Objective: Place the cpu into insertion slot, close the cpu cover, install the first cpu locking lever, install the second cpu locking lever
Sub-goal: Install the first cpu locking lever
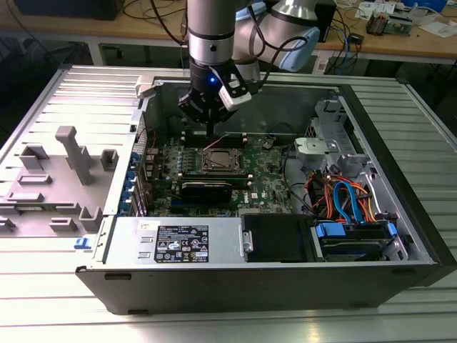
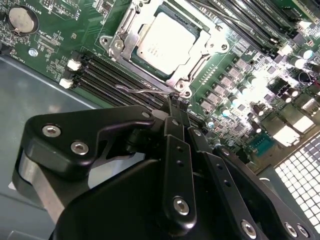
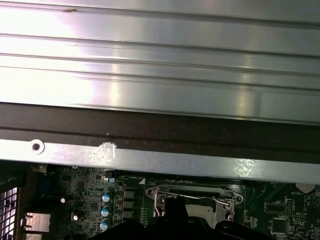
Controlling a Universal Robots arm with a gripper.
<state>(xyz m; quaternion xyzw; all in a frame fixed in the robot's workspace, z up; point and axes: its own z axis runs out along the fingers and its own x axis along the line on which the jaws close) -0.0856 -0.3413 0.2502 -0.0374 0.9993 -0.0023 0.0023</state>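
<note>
1. your gripper (image 2: 172,102) hangs low inside the open computer case (image 1: 285,264), over the green board (image 2: 60,35). its tips are close beside the socket.
2. in the second wrist view the jaws look drawn together, tip to tip, with no gap between them. the tips meet right at the thin wire of a locking lever (image 2: 142,90). you cannot tell whether they pinch that wire or only rest against it.
3. the cpu (image 2: 167,42) sits in the insertion slot (image 2: 152,74), silver top up, flat and square to the dark rim.
4. the cpu cover (image 2: 200,52) lies down over the chip. its frame runs around the edges and the metal top shows through the window. judged from that, seating the chip and closing the cover look done.
5. the relation that matters is the lever's long axis. it runs along the socket side nearest your jaws, between the cover and the memory slots (image 2: 115,75), and roughly parallel to them.
6. one end of that wire is at your fingertips, and the hooked free end points away from them along the same side. it looks unlatched, standing clear of the frame, though that is a judgement.
7. the chip lies just beyond the lever from the jaws. you have only the one arm, so it is the one at the lever.
</note>
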